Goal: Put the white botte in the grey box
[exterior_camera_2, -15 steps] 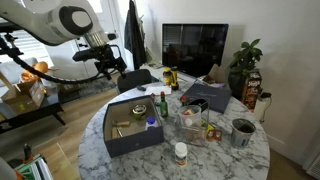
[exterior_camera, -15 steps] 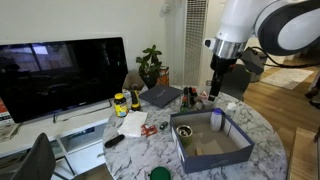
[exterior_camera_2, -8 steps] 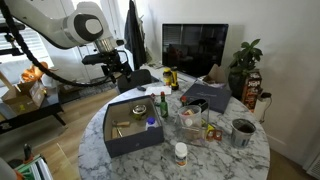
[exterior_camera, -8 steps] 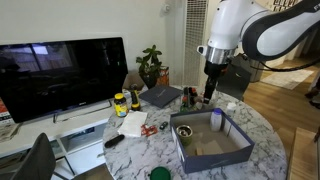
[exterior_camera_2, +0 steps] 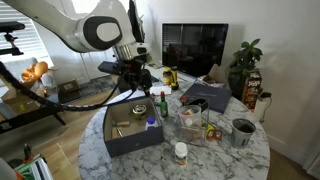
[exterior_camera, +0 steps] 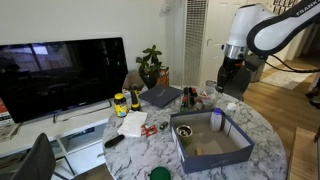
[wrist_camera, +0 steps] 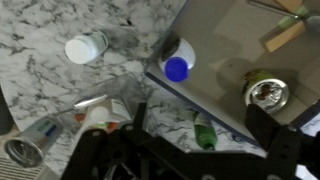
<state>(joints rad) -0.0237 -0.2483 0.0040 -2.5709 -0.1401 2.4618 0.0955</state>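
The white bottle (wrist_camera: 85,47) lies on the marble table to the left of the grey box (wrist_camera: 225,40); in an exterior view it stands near the table's front edge (exterior_camera_2: 180,153). The grey box (exterior_camera_2: 125,145) (exterior_camera: 215,160) holds a white bottle with a blue cap (wrist_camera: 177,62), a can (wrist_camera: 265,93) and a wooden piece (wrist_camera: 285,35). My gripper (wrist_camera: 200,115) is open and empty. It hangs above the box's edge (exterior_camera_2: 135,82) (exterior_camera: 228,78). A green bottle (wrist_camera: 203,132) lies on the table below the jaws.
A clear tub with packets (exterior_camera_2: 190,122), a metal cup (exterior_camera_2: 243,131), the grey box's lid (exterior_camera_2: 208,95) and a plant (exterior_camera_2: 245,60) fill the table's right side. A television (exterior_camera: 60,75) stands beside the table. Cups and a can (wrist_camera: 30,150) sit near the white bottle.
The arm has moved sideways and slightly down over the table and the grey box. The jaws stay open. Nothing on the table has moved.
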